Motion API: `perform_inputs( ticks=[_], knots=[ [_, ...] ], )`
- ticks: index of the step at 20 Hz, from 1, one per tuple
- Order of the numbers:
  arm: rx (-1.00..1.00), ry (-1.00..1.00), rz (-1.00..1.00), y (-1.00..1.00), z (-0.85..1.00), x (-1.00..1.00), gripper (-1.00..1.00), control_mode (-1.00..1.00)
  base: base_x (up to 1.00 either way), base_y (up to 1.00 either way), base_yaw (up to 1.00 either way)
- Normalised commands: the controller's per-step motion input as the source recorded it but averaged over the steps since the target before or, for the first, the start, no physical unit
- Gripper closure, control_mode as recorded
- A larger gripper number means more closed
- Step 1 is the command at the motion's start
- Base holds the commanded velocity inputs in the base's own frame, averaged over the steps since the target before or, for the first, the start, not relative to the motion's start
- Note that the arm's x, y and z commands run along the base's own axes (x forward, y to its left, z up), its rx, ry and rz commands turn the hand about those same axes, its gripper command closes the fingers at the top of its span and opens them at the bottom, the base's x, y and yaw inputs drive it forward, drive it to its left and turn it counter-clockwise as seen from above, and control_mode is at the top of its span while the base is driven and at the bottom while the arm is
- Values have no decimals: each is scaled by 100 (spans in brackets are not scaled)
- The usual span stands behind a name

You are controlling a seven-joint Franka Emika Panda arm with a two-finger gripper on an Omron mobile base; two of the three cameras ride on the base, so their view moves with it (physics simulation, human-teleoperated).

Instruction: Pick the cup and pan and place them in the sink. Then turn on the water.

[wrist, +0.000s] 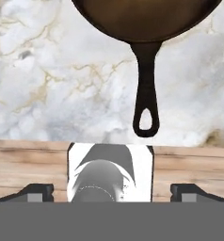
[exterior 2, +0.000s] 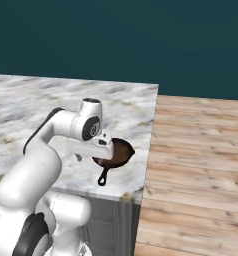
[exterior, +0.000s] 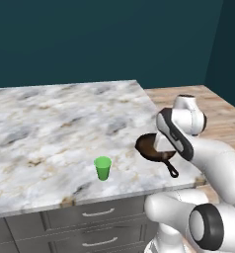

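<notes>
The gripper [wrist: 112, 190] hangs wide apart, holding nothing, over the counter [exterior: 50, 128] edge. The pan [wrist: 144, 19] sits at its 12 o'clock, apparently untouched. The cup [exterior: 102, 168] stands well apart.

No text, label, brand, number or sign can be read on any thing in these pictures.

— What are the surfaces like here?
— The counter [exterior: 50, 128] is polished marble, white with grey and tan veins. The pan [wrist: 142, 19] looks like dark cast iron, brownish inside with a soft sheen, and its handle is matt black.
— And the rest?
— The cup [exterior: 103, 168] is smooth green plastic. The floor [exterior 2: 201, 165] is plank wood.
</notes>
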Motion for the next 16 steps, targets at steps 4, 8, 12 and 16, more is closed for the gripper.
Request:
perform_inputs(
  ticks=[4,8,12,16],
  knots=[
    [0,14,4,-6,-45,6,-100,-100,0,0,0],
    [0,9,3,-14,-56,7,-100,-100,0,0,0],
    [0,4,1,-15,-45,2,-100,-100,0,0,0],
    [0,0,0,-7,-37,6,-100,-100,0,0,0]
  ],
)
